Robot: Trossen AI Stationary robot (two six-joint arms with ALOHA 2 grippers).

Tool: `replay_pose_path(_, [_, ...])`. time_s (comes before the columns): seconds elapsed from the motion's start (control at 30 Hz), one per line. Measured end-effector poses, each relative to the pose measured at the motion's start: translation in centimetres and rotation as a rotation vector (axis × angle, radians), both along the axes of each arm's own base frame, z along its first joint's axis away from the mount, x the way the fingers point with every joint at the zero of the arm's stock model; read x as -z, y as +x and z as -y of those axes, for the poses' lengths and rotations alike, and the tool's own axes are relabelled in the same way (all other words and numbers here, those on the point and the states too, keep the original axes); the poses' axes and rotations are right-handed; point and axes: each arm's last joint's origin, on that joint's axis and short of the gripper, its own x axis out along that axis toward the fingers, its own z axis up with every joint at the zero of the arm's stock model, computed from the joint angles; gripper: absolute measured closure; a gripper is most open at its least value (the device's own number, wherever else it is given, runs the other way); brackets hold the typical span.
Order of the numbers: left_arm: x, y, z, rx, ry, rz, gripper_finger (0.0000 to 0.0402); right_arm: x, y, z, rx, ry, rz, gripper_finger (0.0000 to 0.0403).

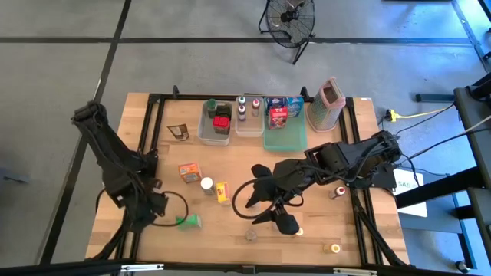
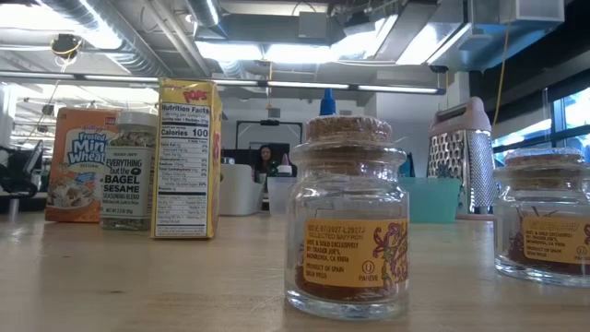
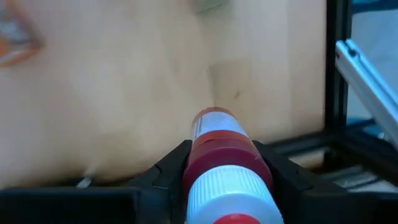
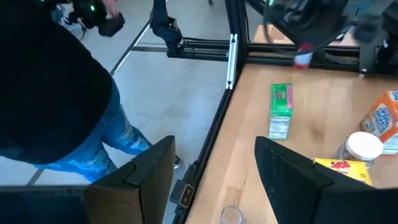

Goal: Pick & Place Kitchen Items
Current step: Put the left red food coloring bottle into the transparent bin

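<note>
My left gripper [image 3: 227, 171] hangs above the table's near left part [image 1: 157, 205], shut on a small red bottle with a white cap [image 3: 224, 162]. The right wrist view shows that bottle [image 4: 303, 59] lifted off the wood. A green box [image 1: 188, 222] lies flat beside it. An orange box [image 1: 189, 172], a white-capped jar [image 1: 206, 184] and a yellow box [image 1: 222, 192] stand mid-table. Cork-lidded jars [image 2: 350, 221] stand near the front edge. My right gripper [image 4: 214, 171] is open over the table's near middle [image 1: 275, 221], holding nothing. My left gripper pinches the bottle between its two fingers [image 3: 171, 168] at the red band just under the white cap [image 3: 221, 155]. The fingers come from above, pointing steeply down. The bottle runs along the fingers, cap end uppermost, and hangs clear of the table.
Clear tubs [image 1: 216, 123] and a flat green tray [image 1: 284, 130] with boxes line the far edge, with a metal grater [image 1: 328, 103] at their right. More small jars stand at the right [image 1: 337, 192] and near right [image 1: 331, 248]. A person [image 4: 56, 93] stands off the table's near left side.
</note>
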Motion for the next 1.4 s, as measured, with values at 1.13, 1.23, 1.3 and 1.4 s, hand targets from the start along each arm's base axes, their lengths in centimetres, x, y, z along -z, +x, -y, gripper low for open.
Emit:
replay_pose_path(1.13, [-10.7, 12.6, -14.7, 0.405, 0.439, 0.18, 0.0262, 1.1, -2.1, -2.4, 0.122, 0.017, -0.182, 0.0179])
replay_pose_path(1.23, [-10.3, 15.2, -17.1, 0.374, 0.423, 0.196, 0.0262, 1.0, -2.6, -2.0, 0.1, -0.031, -0.191, 0.0179])
replay_pose_path(1.3, [-10.2, 16.8, -18.7, 0.332, 0.411, 0.222, 0.0262, 0.2, -3.1, -1.5, 0.08, -0.045, -0.153, 0.0179])
replay_pose_path(1.4, [-10.4, 19.0, -20.9, 0.293, 0.411, 0.254, 0.0261, -1.3, -4.5, -0.7, 0.039, -0.068, -0.083, 0.0179])
